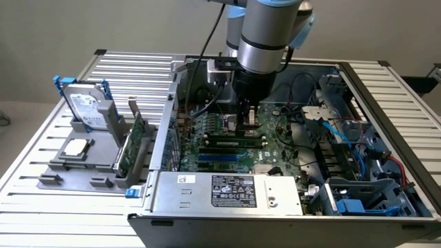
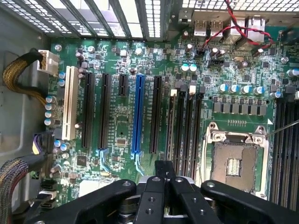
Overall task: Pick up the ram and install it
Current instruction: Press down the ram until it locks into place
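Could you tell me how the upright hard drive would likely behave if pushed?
The hard drive has a metal casing, so probably stiff and heavy for its size. It stands on end in the grey holder, so it might tip.

A plain beige wall (image 1: 124, 26) is seen behind the scene, evenly lit, with no shadows of note cast on it. The desk (image 1: 134, 67) is formed of pale ribbed metal slats, brightly and evenly lit. A strip of light floor (image 1: 20, 116) is glimpsed past the desk's edge at the exterior view's left
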